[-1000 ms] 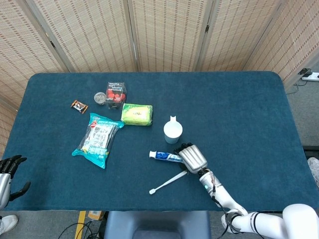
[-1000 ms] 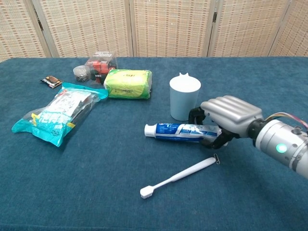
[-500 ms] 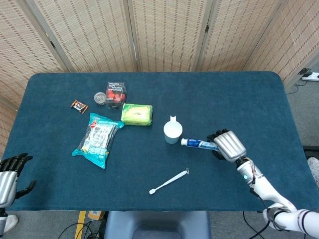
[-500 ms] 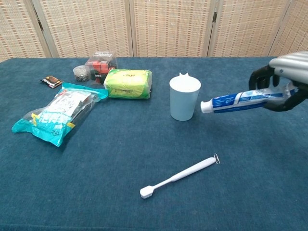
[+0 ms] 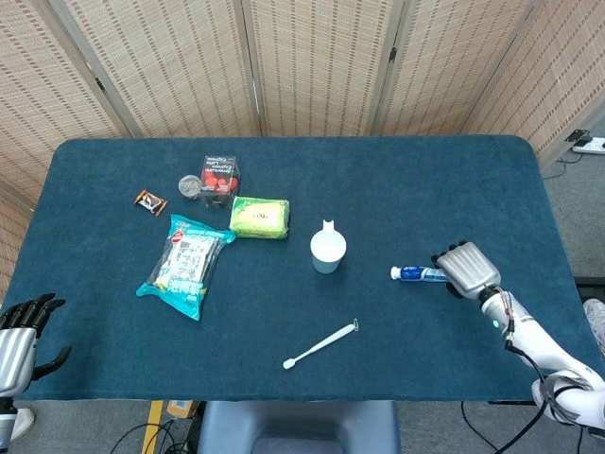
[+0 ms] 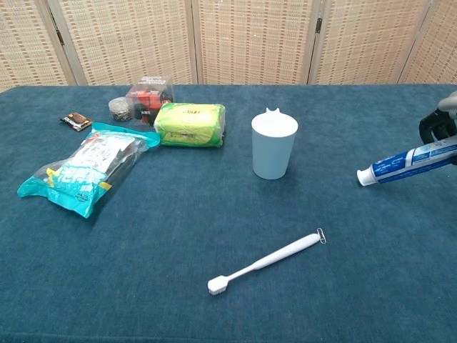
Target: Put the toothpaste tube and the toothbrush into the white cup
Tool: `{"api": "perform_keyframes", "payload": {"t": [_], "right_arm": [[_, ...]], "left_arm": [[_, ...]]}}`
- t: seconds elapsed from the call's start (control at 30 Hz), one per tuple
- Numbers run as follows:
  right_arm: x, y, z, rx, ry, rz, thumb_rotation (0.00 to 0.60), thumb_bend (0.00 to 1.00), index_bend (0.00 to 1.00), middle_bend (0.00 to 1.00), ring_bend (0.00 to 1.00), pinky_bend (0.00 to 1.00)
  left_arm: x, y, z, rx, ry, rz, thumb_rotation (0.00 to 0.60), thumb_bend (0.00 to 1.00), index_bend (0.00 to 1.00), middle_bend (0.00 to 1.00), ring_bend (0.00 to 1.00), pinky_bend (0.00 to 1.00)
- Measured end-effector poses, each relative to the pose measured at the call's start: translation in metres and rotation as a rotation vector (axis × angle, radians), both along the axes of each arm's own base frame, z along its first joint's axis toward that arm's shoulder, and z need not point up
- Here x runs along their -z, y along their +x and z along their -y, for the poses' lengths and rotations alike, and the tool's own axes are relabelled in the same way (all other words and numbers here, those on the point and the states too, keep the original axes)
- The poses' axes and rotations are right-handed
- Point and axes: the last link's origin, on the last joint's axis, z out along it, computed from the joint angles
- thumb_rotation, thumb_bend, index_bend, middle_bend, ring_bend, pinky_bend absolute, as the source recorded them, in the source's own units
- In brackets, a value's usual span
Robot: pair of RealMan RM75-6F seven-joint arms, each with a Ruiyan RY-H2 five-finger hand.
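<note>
nothing is in the white cup [image 5: 328,252] yet. the right hand [image 5: 466,270] grips the toothpaste tube [image 5: 420,274] up off the table, well away from the cup, and the toothbrush [image 5: 320,344] lies on the table. the left hand [image 5: 21,326] is open and holds nothing.

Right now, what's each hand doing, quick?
Left hand: open, holding nothing, off the table's near-left corner.
Right hand: holding the toothpaste tube.

White plastic cup [image 5: 328,252] stands upright near table centre. White toothbrush [image 5: 320,344] lies in front of it, apart. Blue-white toothpaste tube [image 5: 418,274] is held off to cup's right in right hand [image 5: 467,269], cap toward cup. Green packet [image 5: 259,217] sits just left-behind cup; teal snack bag [image 5: 185,265] further left.
</note>
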Motion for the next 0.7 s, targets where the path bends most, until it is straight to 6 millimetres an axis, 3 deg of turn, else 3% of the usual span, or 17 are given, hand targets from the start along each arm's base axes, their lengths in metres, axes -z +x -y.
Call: {"api": "perform_keyframes", "payload": {"t": [0.17,0.5,0.7], "right_arm": [[0.004,0.012,0.007,-0.003,0.013,-0.020,0.600,0.31,0.59,0.58,0.38,0.39],[0.012,0.044,0.009,-0.050,0.034,0.037,0.600,0.20,0.16,0.33,0.25,0.27],[0.020,0.062,0.005,-0.109,0.039,0.082,0.600,0.19,0.02,0.23,0.19,0.25]], "left_arm": [[-0.002,-0.001,0.002,-0.005,0.005,0.002,0.600,0.31,0.23,0.18,0.19,0.20],[-0.003,-0.001,0.005,-0.013,0.005,0.009,0.600,0.31,0.23,0.18,0.19,0.19],[-0.004,-0.002,0.006,-0.016,0.007,0.011,0.600,0.31,0.23,0.18,0.19,0.19]]}}
